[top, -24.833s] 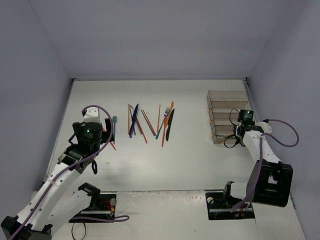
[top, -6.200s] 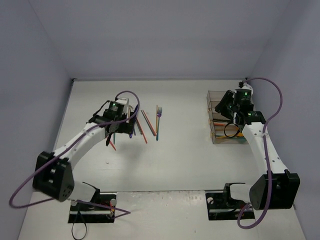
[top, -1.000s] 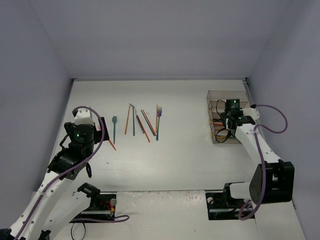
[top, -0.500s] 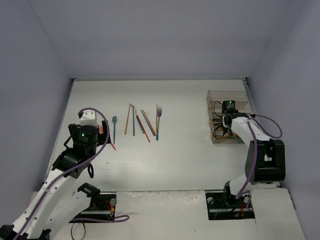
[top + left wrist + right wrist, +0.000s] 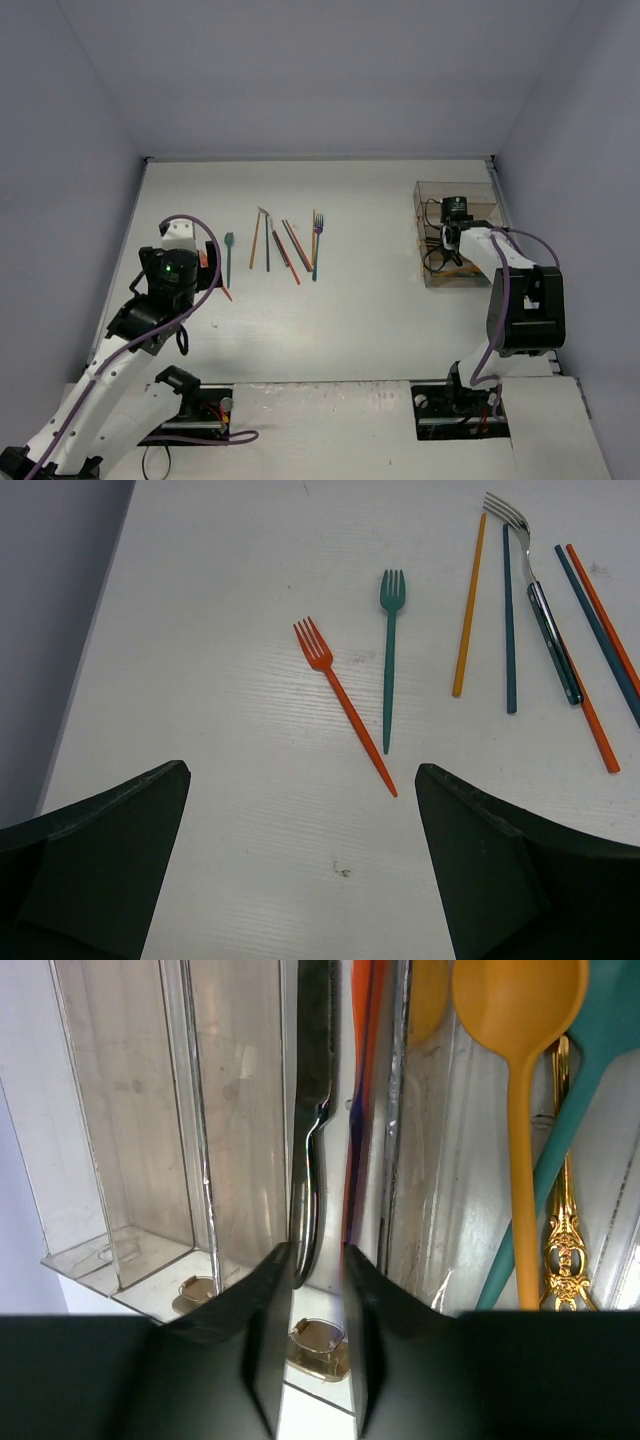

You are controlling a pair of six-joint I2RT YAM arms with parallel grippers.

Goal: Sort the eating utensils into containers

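Note:
Several utensils lie on the table: an orange fork (image 5: 345, 705), a teal fork (image 5: 389, 650), an orange chopstick (image 5: 469, 605), a teal chopstick (image 5: 509, 620) and a metal fork with a dark handle (image 5: 545, 610). My left gripper (image 5: 300, 880) is wide open and empty, above the table just short of the orange fork (image 5: 215, 281). My right gripper (image 5: 318, 1260) reaches into the clear bins (image 5: 120, 1110), its jaws a narrow gap apart with only bin floor between them. A black knife (image 5: 315, 1080) lies just ahead, beside orange and navy knives. The neighbouring bin holds an orange spoon (image 5: 515, 1000), a teal spoon (image 5: 560, 1140) and a gold spoon (image 5: 562, 1240).
The bins (image 5: 430, 190) stand at the table's far right near the side wall. The two bins left of the knives in the right wrist view hold nothing. More chopsticks (image 5: 290, 240) and a purple fork (image 5: 317, 232) lie mid-table. The left wall runs close to my left arm.
Since 24.8 s ago the knives have left the table pile. In the last second my right wrist moved slightly further over the bins as its arm folded in. My left arm stayed almost still.

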